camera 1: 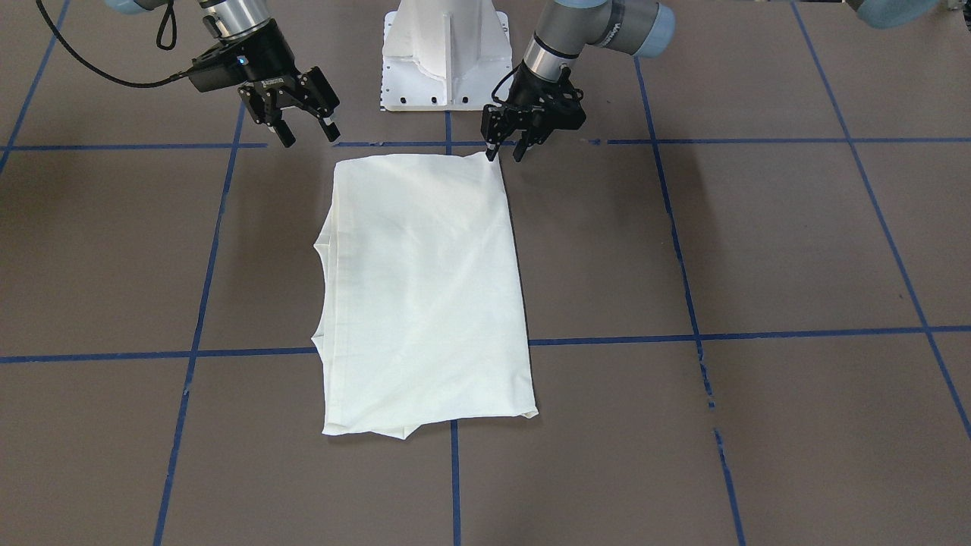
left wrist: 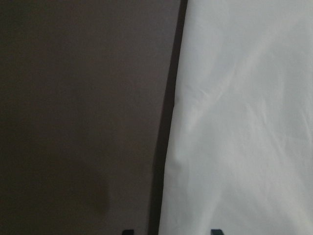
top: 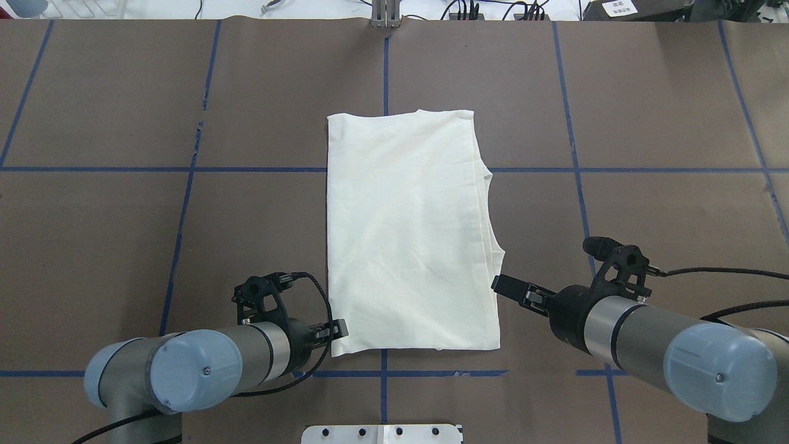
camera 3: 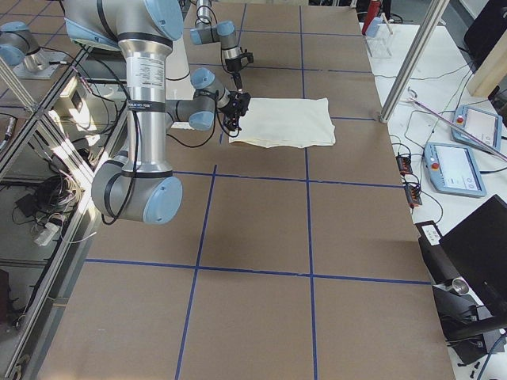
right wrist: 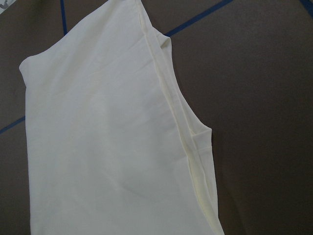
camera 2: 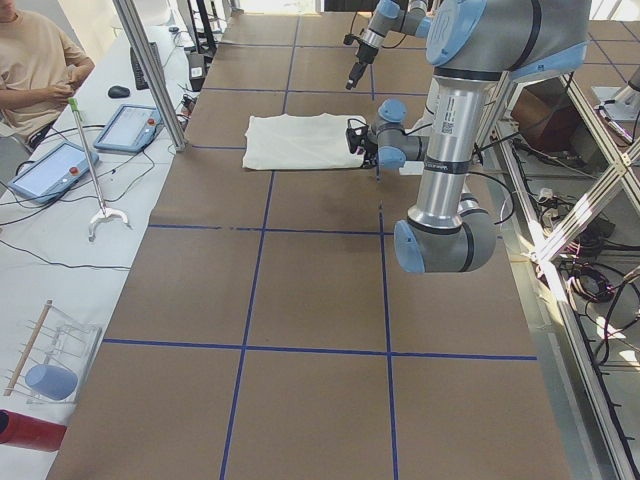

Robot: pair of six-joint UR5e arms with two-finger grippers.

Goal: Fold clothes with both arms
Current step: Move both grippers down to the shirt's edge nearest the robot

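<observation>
Cream shirt [camera 1: 425, 288], folded to a long rectangle with its plain side up, lying flat at the middle of the brown table [camera 1: 758, 243] across a blue tape line [camera 1: 758, 334], one short end near the white pedestal base [camera 1: 446, 61]. Left gripper [camera 1: 507, 154]: fingers parted by a moderate gap, holding nothing, poised at the shirt's left corner at the base end; in the left wrist view the cloth's edge runs between the two fingertips. Right gripper [camera 1: 307, 135]: fingers spread wide, empty, just beside the right corner of the same end, apart from the cloth.
</observation>
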